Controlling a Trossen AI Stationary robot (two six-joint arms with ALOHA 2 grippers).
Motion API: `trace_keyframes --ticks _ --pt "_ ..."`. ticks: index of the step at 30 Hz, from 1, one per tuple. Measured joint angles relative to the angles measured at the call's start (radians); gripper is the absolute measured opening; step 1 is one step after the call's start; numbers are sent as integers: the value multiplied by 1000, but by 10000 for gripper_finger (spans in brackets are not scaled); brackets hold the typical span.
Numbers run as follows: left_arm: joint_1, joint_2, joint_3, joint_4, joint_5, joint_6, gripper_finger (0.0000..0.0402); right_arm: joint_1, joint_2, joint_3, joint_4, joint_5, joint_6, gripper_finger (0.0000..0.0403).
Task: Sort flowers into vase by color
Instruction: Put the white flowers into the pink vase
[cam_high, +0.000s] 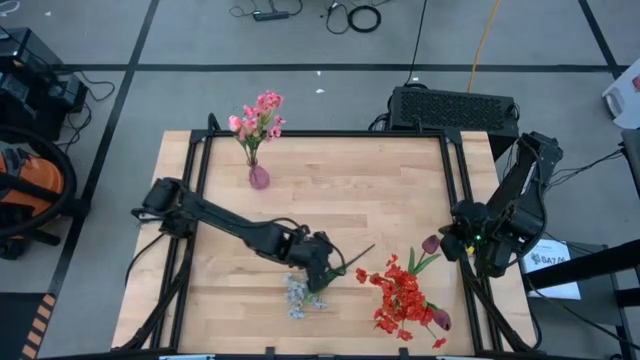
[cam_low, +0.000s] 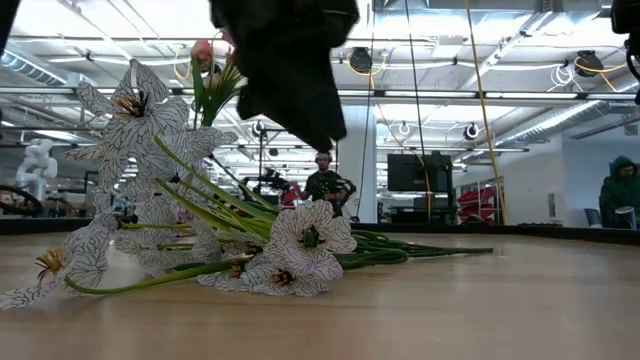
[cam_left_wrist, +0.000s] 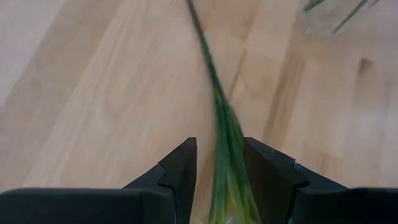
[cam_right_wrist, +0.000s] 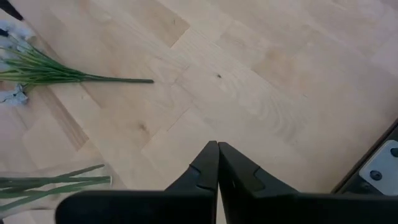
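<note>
Pale flower bunch's stem (cam_left_wrist: 227, 155) lies below left gripper (cam_left_wrist: 219, 163) fingers

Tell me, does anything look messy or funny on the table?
The pink and red flowers stand in vases. Only the pale bunch lies flat on the table, unsorted.
</note>
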Motion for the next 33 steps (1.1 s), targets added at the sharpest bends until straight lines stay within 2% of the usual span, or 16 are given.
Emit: trace_keyframes --ticks 7,10,14,23,33 --pt "42 133 119 -32 101 40 136 0 0 0 24 0 0 1" --pt "47 180 140 -35 122 103 136 0 0 0 36 0 -1 1" --pt "46 210 144 -25 136 152 136 0 1 0 44 0 0 1" --pt "46 250 146 53 183 129 136 0 12 0 72 1 0 1" --pt "35 303 148 -3 182 177 136 0 47 0 85 2 3 1"
